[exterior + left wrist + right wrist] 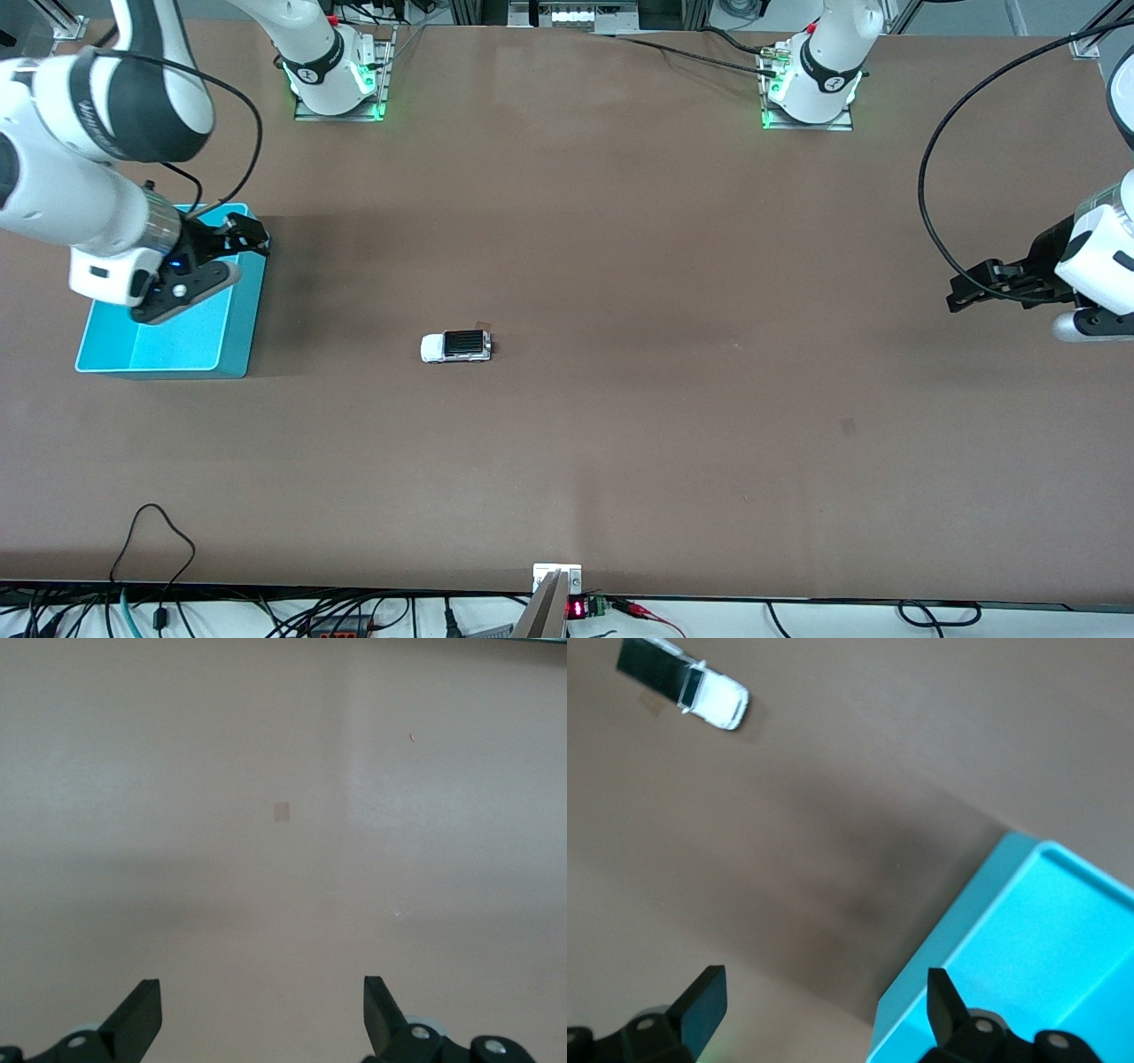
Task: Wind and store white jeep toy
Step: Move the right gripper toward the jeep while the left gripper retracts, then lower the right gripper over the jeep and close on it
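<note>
white jeep toy (456,346) on table, both grippers' fingers apart

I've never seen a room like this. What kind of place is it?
Probably a robot lab. Two robot arms are bolted to a big brown table, the right claw over a turquoise bin, the left claw waiting open. A white jeep toy sits mid-table, with cables along the edges.
</note>
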{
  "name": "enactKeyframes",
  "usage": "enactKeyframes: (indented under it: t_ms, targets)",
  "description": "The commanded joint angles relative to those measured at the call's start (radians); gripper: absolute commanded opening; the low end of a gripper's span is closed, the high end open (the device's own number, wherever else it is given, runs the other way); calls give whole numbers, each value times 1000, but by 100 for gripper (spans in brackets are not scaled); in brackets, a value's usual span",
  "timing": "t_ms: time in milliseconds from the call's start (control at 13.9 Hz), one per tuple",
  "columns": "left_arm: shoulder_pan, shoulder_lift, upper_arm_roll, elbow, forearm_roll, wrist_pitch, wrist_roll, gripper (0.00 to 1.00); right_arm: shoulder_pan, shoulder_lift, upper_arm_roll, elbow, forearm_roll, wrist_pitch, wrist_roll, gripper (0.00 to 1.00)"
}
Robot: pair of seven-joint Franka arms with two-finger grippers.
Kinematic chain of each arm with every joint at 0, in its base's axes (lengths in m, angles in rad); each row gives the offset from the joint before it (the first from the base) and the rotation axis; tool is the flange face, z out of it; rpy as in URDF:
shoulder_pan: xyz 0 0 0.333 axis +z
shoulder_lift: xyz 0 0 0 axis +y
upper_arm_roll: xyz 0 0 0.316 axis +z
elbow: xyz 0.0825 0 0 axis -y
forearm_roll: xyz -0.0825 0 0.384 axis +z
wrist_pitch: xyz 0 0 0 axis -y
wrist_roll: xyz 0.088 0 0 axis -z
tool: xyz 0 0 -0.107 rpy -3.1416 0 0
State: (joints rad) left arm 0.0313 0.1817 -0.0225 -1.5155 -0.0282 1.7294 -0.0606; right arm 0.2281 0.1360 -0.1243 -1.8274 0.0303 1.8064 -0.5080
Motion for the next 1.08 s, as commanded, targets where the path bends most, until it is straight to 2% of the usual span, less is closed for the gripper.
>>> enactKeyframes:
  t_ms: [0, 144, 432, 1008]
  targets:
    - [-14, -22, 18, -12, -22, -10, -4, 100, -6, -19, 81, -61, -18, 62, -53, 100]
    - [-11, -22, 19, -11, -24, -10, -4, 100, -6, -19, 142, -105, -73, 131, -55, 100]
    - [-11, -22, 27, 4, -25, -10, -4, 100, -6, 29, 245, -165, -81, 312, -140, 100]
    - [-11, -28, 24, -2, -19, -47, 12, 100, 19, 181, 273, -156, -78, 496, -285, 100]
